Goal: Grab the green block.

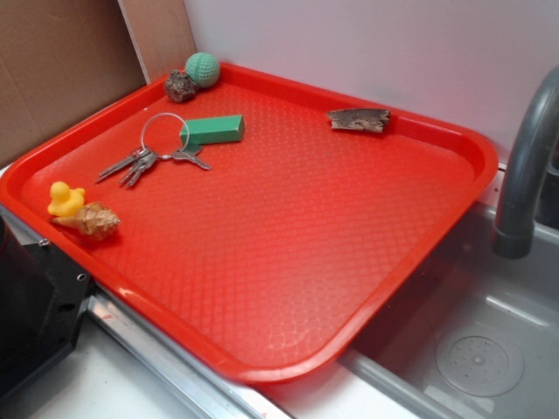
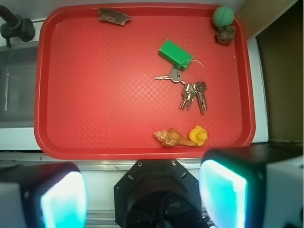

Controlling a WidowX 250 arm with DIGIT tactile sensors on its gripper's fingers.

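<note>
The green block (image 1: 213,130) is a small teal-green bar lying flat on the red tray (image 1: 288,262), at its far left, touching a key ring. In the wrist view the block (image 2: 175,53) lies right of the tray's middle, far ahead of my gripper (image 2: 142,197). The gripper is open and empty, its two pale pads (image 2: 223,194) wide apart, held high above the robot's base, short of the tray's near rim (image 2: 142,153). The gripper does not show in the exterior view.
A bunch of keys (image 1: 144,161) lies against the block. A teal knitted ball (image 1: 203,68) and a stone (image 1: 181,85) sit in the far corner. A yellow duck (image 1: 65,199) and a shell (image 1: 92,221) are at the left edge, bark (image 1: 358,120) at the back. A sink (image 1: 480,349) with a grey faucet (image 1: 528,166) is to the right.
</note>
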